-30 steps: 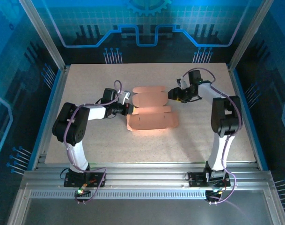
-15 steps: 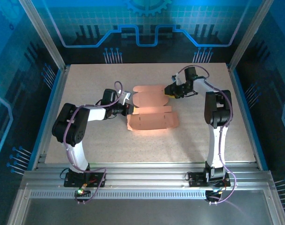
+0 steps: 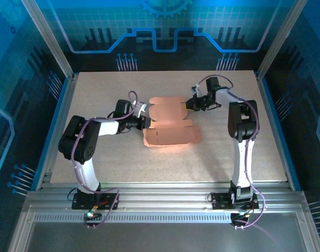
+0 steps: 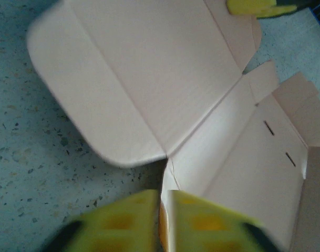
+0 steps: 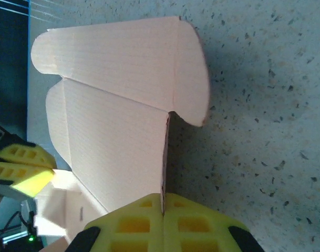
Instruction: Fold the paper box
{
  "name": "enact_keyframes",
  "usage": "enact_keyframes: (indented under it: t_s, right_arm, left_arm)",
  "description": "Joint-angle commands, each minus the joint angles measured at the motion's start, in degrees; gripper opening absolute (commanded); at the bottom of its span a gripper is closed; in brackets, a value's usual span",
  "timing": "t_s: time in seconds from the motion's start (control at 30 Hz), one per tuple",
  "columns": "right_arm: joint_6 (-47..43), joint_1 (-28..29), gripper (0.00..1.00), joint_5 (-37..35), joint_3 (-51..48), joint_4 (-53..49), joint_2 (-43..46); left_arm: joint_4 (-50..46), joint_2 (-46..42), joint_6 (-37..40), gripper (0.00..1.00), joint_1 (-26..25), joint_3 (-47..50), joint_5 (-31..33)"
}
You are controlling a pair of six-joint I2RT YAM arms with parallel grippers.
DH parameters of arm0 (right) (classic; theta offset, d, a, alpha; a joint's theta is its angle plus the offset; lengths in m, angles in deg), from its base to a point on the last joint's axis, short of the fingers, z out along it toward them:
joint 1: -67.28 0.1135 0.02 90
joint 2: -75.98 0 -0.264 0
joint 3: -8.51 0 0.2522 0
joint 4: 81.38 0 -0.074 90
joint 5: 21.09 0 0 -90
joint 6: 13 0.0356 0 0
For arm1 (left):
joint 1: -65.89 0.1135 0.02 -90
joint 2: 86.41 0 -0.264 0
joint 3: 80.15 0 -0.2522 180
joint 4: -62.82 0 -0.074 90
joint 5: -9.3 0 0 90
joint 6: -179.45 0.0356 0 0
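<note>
At the centre of the table (image 3: 96, 157), the paper box (image 3: 170, 135) lies open, plain pink card. The left gripper (image 4: 161, 199) pinches its left edge and the right gripper (image 5: 163, 202) pinches its far-right flap.

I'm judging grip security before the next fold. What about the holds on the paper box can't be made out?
Left wrist view: left jaws blurred, cut by bottom edge; bite depth on paper box hidden.
Right wrist view: right jaws cover the pinched edge.
Top external: both grips too small.
</note>
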Motion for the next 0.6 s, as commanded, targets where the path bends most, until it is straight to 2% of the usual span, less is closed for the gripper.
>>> enact_keyframes:
  t_s: [0.0,0.27,0.43,0.57]
  right_arm:
    - [-3.76,1.07,0.0,1.6,-5.74,6.86,6.21]
    - [-7.22,2.12,0.0,0.29,-17.08,21.93,14.95]
    - [-9.1,2.31,0.0,1.86,-20.04,25.51,17.69]
    - [-9.89,2.54,0.0,3.86,-19.65,24.52,17.89]
  left_arm:
    - [0.29,-0.73,-2.08,0.36,-0.21,-1.49,-0.16]
    - [0.2,-4.14,-8.61,0.7,2.37,-1.61,0.0]
    - [0.4,-3.06,-9.42,0.7,3.67,-3.0,-3.13]
    - [5.49,-0.78,-9.72,0.57,3.59,-3.55,-10.7]
